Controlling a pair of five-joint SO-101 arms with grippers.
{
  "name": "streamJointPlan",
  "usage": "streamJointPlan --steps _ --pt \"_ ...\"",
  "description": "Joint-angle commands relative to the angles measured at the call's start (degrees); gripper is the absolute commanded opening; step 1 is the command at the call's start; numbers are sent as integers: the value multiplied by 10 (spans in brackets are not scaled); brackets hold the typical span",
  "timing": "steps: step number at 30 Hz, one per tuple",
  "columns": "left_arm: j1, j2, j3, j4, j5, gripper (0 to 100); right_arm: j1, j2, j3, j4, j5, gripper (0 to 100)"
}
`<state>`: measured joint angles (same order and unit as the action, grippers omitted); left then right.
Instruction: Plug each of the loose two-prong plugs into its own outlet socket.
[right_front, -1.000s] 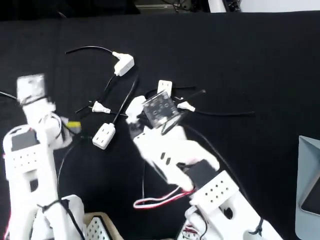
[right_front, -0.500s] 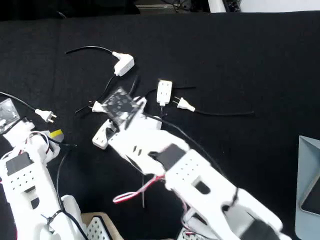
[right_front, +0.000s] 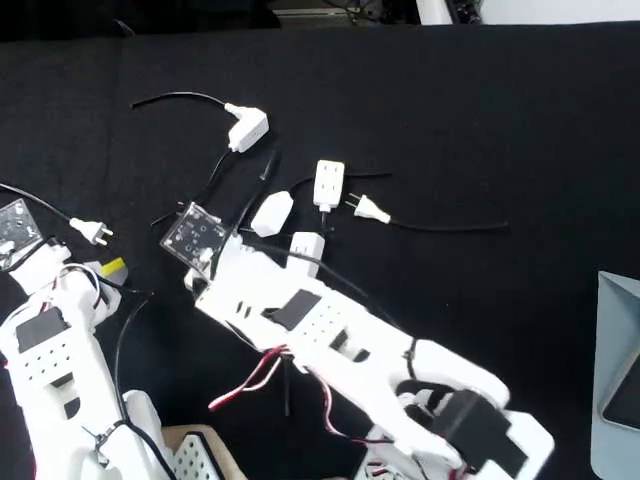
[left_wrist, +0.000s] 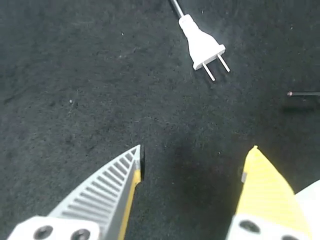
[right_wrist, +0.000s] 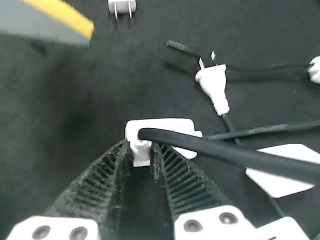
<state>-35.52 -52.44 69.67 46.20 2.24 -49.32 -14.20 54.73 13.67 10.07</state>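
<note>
Left claw (left_wrist: 197, 152): jaws wide apart, holding nothing; hangs over the black cloth worktop (right_front: 500, 120).
Small white two-prong plug (left_wrist: 201, 46): lies flat just ahead of the left claw, prongs toward it, black cord trailing away. Loose, no socket beside it.
Handling, plug: judged light. Hard smooth plastic, with thin metal prongs that would bend if jammed in askew. Best hold is across the flat sides of the body, behind the prongs, so it cannot spin. The cord looks stiff enough to drag it off line.
Right claw (right_wrist: 141, 147): pinched tight on a short white plug body (right_wrist: 141, 156), which butts against a white rectangular outlet block (right_wrist: 162, 124). Cannot tell whether the prongs are fully seated.
Thick black cord (right_wrist: 225, 155): leaves that plug body and runs across the block.
Handling, block: judged light. Likely to slide on the cloth under a push, so press straight in.
Second white two-prong plug (right_wrist: 214, 85): loose, near the block, not touching.
Farther right: another white outlet block (right_front: 328, 183), with a white plug (right_front: 370, 209) just beside it, unplugged.
</note>
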Motion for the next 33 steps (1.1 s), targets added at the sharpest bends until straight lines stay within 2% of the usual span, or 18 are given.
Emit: streamJointPlan --steps 1,25,33 --pt "-6 -10 -6 -9 5 320 -4 17 -29 -13 4 12" --pt "-6 -10 -5 -9 5 320 -6 32 -22 -37 -1 12" --pt "-7 -10 -5 -9 5 320 -4 98 -50 -37 2 12"
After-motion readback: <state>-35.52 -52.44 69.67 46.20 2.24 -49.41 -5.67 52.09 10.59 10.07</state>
